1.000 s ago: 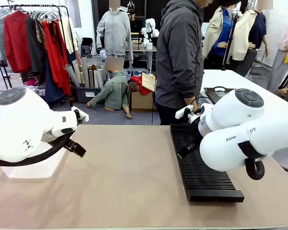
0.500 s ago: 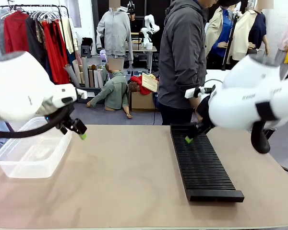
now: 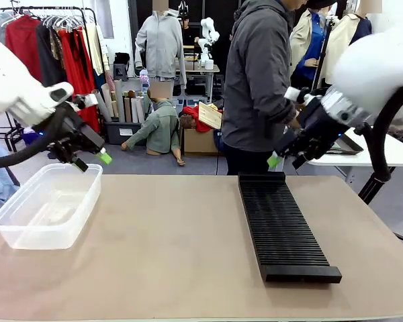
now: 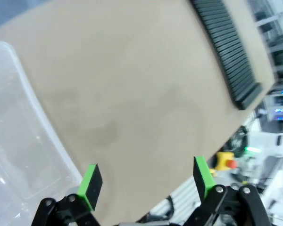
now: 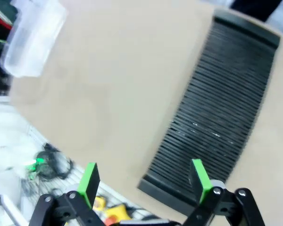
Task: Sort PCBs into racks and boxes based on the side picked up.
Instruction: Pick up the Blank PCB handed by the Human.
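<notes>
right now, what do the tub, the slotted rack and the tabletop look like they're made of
Clear tub: likely plastic, glossy and see-through; the tabletop shows through its walls.
Slotted rack: matte black, probably moulded plastic, though the look leaves it open.
The tabletop: smooth, matte beige surface, maybe laminate or a mat.

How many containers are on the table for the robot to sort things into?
2: a clear plastic tub at the robot's left edge, and a long black slotted rack right of the middle. Nothing seems to hide another.
</notes>
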`<state>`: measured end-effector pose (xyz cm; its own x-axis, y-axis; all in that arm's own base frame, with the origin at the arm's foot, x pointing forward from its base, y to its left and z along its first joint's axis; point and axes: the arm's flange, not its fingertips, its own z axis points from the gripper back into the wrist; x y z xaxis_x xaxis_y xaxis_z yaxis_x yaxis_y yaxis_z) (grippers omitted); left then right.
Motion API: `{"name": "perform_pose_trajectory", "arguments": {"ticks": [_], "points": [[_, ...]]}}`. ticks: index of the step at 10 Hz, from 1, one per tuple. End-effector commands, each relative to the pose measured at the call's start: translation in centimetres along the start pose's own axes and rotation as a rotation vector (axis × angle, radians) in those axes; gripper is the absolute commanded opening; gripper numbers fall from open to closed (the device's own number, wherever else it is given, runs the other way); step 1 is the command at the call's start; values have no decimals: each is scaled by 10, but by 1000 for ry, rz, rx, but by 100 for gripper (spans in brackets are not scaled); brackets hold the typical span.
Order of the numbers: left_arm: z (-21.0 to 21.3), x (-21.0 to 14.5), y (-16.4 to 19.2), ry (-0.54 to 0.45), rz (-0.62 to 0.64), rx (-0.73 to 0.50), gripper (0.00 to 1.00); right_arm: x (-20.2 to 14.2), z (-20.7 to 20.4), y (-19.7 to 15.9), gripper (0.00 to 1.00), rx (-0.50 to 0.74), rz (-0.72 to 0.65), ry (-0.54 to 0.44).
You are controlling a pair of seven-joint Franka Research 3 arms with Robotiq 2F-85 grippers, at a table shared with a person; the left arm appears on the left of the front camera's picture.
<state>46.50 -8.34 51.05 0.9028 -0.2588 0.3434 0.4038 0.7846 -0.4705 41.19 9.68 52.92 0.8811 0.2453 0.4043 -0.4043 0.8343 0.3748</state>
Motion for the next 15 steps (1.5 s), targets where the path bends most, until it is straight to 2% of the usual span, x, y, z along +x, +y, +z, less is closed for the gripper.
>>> {"name": "perform_pose_trajectory", "arguments": {"ticks": [1, 3, 5, 6, 9, 11, 15], "points": [[21, -9, 25, -96, 37, -249, 100, -9, 14, -33, 100, 294, -10, -98], [46, -29, 57, -221, 29, -476, 100, -24, 27, -57, 100, 517, 48, -160], [60, -54, 80, -310, 33, -555, 100, -41, 35, -79, 100, 702, 84, -228], [67, -68, 95, -343, 45, -586, 100, -48, 37, -93, 100, 752, 79, -265], [80, -102, 146, -439, 80, -594, 100, -72, 50, -124, 100, 838, 41, -324], [78, -102, 152, -444, 61, -589, 100, -78, 49, -122, 100, 907, -116, -298], [77, -101, 163, -486, 26, -596, 100, -83, 57, -118, 100, 909, -184, -254]]}}
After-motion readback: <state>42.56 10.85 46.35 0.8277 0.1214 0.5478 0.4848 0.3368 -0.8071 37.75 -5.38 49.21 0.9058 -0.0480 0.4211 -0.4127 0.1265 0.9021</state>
